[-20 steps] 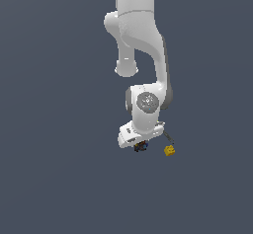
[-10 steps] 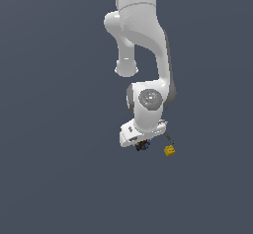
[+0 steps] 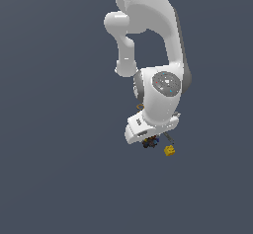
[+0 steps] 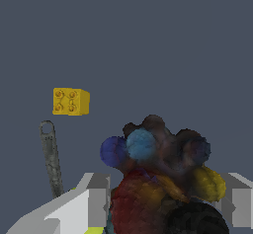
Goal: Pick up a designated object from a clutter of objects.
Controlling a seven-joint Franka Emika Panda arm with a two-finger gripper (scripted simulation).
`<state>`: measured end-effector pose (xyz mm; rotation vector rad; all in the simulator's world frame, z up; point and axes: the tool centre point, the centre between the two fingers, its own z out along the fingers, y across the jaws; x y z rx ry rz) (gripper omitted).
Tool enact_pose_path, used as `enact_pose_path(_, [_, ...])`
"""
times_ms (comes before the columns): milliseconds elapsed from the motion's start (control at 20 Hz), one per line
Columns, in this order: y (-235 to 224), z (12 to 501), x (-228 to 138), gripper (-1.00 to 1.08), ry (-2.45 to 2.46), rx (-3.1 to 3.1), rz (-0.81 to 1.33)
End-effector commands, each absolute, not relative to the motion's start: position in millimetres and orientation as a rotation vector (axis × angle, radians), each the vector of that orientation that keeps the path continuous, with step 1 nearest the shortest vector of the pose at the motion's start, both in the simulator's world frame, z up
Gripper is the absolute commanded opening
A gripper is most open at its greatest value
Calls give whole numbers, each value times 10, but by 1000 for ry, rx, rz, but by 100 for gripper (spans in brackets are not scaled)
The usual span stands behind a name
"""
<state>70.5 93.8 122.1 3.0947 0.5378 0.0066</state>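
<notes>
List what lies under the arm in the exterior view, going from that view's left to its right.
Dark multicoloured lump at the end effector → thin grey stick → yellow block, which sits just below the stick's end.

No readable text, label, brand or number anywhere; my yellow block neighbour shows only plain studs.
</notes>
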Motion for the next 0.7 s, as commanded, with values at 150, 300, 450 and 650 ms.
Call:
enact_pose_path(150, [1132, 1791, 820, -100, 539, 3095, 8])
enact_pose_path(300, [1238, 2094, 886, -100, 539, 3095, 6])
enact_pose_path(450, [1340, 2391, 952, -100, 539, 3095, 5])
enact_pose_path(650, [1472, 2771, 1041, -100, 539, 3095, 4])
